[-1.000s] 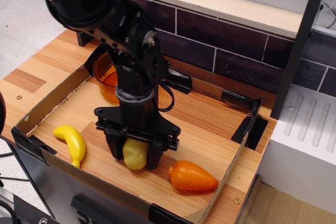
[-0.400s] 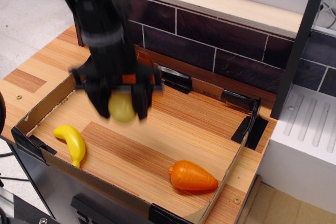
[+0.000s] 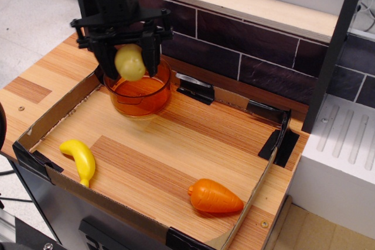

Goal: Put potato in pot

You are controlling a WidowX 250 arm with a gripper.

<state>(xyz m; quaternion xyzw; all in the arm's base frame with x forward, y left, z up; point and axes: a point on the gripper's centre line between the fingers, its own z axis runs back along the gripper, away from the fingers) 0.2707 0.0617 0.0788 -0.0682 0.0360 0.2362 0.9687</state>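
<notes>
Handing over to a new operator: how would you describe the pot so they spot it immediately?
Look at the wooden tray with cardboard walls, then its far left corner. The pot stands there, beneath the gripper holding the potato. It is the only translucent orange container; the carrot is opaque and solid.

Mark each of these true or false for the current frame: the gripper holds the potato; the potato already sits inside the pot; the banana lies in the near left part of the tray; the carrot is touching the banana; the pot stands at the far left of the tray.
1. The gripper holds the potato. True.
2. The potato already sits inside the pot. False: it is between the fingers, in front of the pot's upper rim, not released.
3. The banana lies in the near left part of the tray. True.
4. The carrot is touching the banana. False: they lie well apart, the carrot near the front right.
5. The pot stands at the far left of the tray. True.
</notes>
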